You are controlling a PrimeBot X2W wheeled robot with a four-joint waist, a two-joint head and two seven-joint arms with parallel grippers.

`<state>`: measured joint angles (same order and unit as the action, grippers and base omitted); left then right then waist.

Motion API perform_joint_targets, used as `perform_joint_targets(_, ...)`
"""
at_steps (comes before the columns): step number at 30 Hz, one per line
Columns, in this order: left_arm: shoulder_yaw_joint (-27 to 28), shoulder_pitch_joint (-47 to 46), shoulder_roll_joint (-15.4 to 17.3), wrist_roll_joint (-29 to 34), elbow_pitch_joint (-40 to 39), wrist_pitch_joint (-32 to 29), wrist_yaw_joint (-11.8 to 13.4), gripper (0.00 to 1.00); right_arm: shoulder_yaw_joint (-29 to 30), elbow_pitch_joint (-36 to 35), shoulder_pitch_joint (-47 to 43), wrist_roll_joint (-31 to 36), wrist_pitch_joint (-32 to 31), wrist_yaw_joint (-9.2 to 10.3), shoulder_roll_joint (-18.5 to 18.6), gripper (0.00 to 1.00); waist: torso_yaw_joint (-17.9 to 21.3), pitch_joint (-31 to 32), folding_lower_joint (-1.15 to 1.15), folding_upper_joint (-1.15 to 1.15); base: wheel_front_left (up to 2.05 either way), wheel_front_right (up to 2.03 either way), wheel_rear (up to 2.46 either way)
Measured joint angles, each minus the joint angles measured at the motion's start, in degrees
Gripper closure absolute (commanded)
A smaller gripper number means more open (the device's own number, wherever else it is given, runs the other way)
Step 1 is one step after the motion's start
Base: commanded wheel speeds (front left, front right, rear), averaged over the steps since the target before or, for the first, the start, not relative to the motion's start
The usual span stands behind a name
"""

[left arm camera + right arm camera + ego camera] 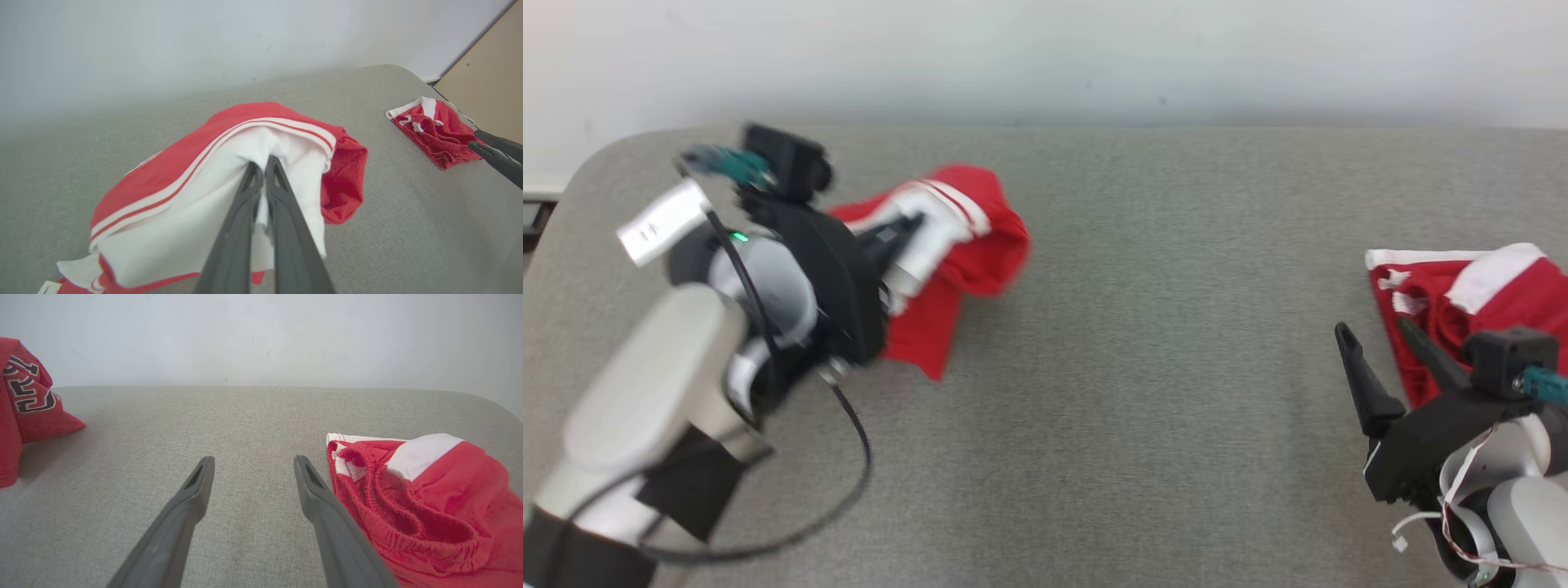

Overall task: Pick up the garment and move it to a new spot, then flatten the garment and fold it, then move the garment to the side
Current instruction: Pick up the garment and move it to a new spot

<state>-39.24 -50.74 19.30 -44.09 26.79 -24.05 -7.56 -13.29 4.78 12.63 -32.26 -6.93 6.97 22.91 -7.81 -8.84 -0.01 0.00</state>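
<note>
The left tool is closed tight on the garment, while the right tool is held wide apart with nothing in it.

A fold of the garment's white fabric is pinched between the left tool's fingers, which are pressed almost together. The garment is bunched around them: red cloth with white panels and thin red-and-white stripes, and dark lettering is seen on one red part in the right wrist view. It is found at the far left of the grey counter, near the pale wall, with its lower edge against the surface. The right tool's fingers are spread over bare counter, just beside a second red garment with a gathered waistband and a white patch, which lies crumpled at the far right, well apart from the first.
</note>
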Motion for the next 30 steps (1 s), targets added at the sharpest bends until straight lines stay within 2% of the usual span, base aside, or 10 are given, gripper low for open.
perform_joint_targets(8, -6.5, 6.1, -1.7, -4.1, -9.7, 2.9, 0.0, 1.0, 0.1, 0.8, -2.9, -0.6, 1.6, 0.0, -0.7, 0.0, 3.1, 1.8, 0.0, 0.0, 0.0, 0.0, 0.0)
perform_joint_targets(12, -8.3, 10.4, -4.7, -4.5, -10.5, 4.5, 0.0, 1.0, 0.5, 0.9, -4.0, -1.0, 2.0, 0.0, -0.6, 0.0, 4.1, 2.5, 0.0, 0.0, 0.0, 0.0, 0.0)
perform_joint_targets(15, -8.5, 14.1, -7.2, -4.6, -9.3, 6.1, 0.0, 1.0, 0.4, 0.9, -4.2, -1.1, 2.4, -0.01, -0.9, 0.0, 4.8, 2.7, 0.0, -0.01, 0.0, 0.0, 0.0)
perform_joint_targets(18, -11.6, 16.9, -8.8, -3.4, -6.9, 6.8, 0.1, 1.0, -0.3, 0.9, -4.1, -1.1, 2.4, -0.43, -1.2, 0.0, 5.4, 2.6, 0.01, 0.0, 0.0, 0.0, 0.0)
perform_joint_targets(20, -13.6, 18.0, -9.2, -1.7, -5.2, 7.0, 0.2, 1.0, -0.9, 0.8, -3.8, -1.1, 2.4, -0.51, -1.5, 0.0, 5.8, 2.5, 0.0, 0.0, 0.0, 0.0, 0.0)
perform_joint_targets(25, -14.6, 18.8, -12.1, -1.0, -1.2, 8.6, 0.5, 1.0, -1.1, 0.9, -3.7, -1.1, 2.4, -0.92, -1.4, 0.0, 6.7, 2.2, 0.01, 0.0, 0.0, 0.0, 0.0)
perform_joint_targets(27, -14.8, 18.6, -12.8, -0.4, -0.1, 9.3, 0.5, 0.0, -1.1, 1.0, -3.7, -1.1, 2.4, -0.93, -1.3, 0.0, 6.8, 2.2, 0.01, 0.0, 0.0, 0.0, 0.0)
perform_joint_targets(30, -14.5, 18.4, -12.8, -0.2, 1.0, 10.4, 0.5, 0.0, -0.8, 1.8, -3.8, -1.1, 2.5, -0.93, -1.3, 0.0, 6.6, 2.5, 0.01, 0.0, 0.0, 0.0, 0.0)
